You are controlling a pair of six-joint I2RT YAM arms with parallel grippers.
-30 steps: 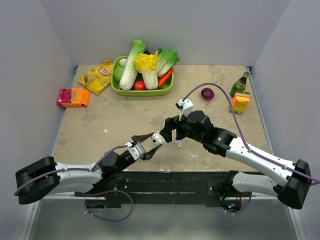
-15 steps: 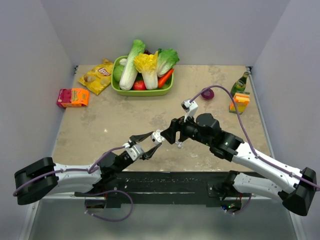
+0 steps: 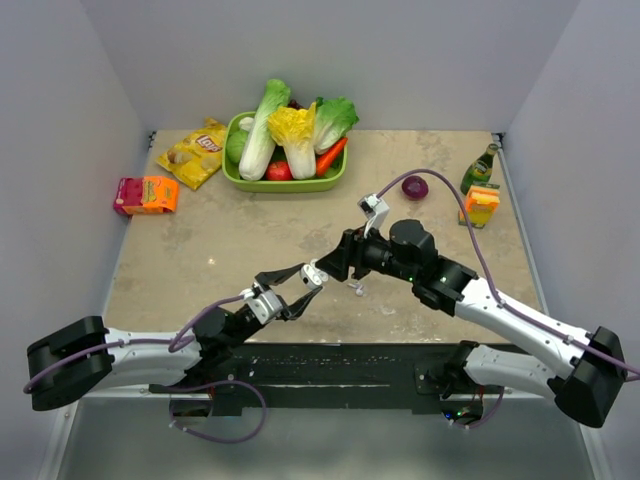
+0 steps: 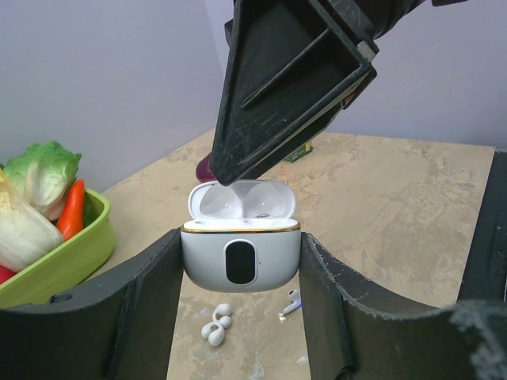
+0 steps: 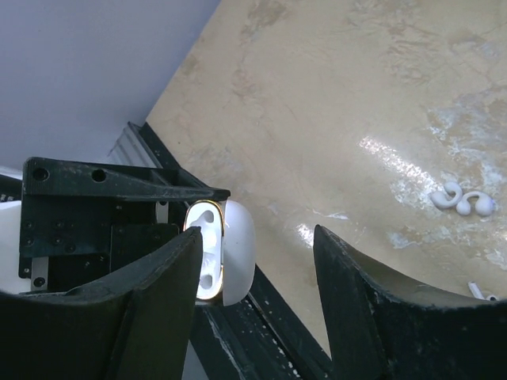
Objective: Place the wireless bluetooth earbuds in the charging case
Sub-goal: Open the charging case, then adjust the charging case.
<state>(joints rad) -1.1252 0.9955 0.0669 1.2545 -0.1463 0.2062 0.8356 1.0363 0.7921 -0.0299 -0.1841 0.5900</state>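
Note:
My left gripper (image 3: 303, 281) is shut on the white charging case (image 4: 240, 261) and holds it above the table with its lid open and upright. The case also shows in the top view (image 3: 314, 272). In the right wrist view the case (image 5: 238, 253) shows its wells, which look empty. My right gripper (image 5: 257, 233) is open and empty, with one finger (image 4: 285, 87) just above the open lid. One stemmed white earbud (image 4: 293, 299) lies on the table under the case. A small white looped earbud piece (image 4: 215, 323) lies beside it, and also shows in the right wrist view (image 5: 462, 199).
A green bin (image 3: 285, 182) of vegetables stands at the back. A chips bag (image 3: 195, 152) and an orange-pink box (image 3: 146, 195) are at the back left. A purple onion (image 3: 414, 187), a green bottle (image 3: 480, 168) and an orange carton (image 3: 481, 206) are at the back right.
My right arm has shifted and brought its gripper left, up against the open case. My left gripper has edged up slightly with the case still in it.

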